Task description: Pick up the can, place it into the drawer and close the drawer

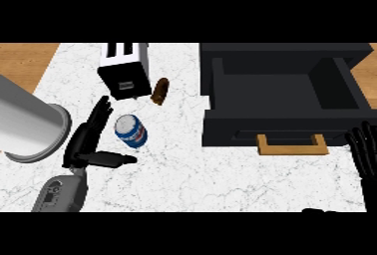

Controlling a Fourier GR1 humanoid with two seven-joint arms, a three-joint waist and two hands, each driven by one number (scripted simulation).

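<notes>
A blue and white can (130, 130) stands on the marble counter, left of centre. My left hand (87, 139) is open just to the can's left, fingers stretched up along it and thumb pointing right below it, with a small gap between. The black drawer (283, 122) is pulled open at the upper right, its inside bare, with a wooden handle (291, 145) on its front. My right hand (364, 149) rests open at the right edge, fingers up, beside the drawer front.
A black and white toaster (126, 69) stands behind the can. A small brown bottle-like object (160, 91) lies to its right. A large grey cylinder (26, 122) stands on the counter's left. Wooden floor (26, 57) shows beyond the counter's left edge.
</notes>
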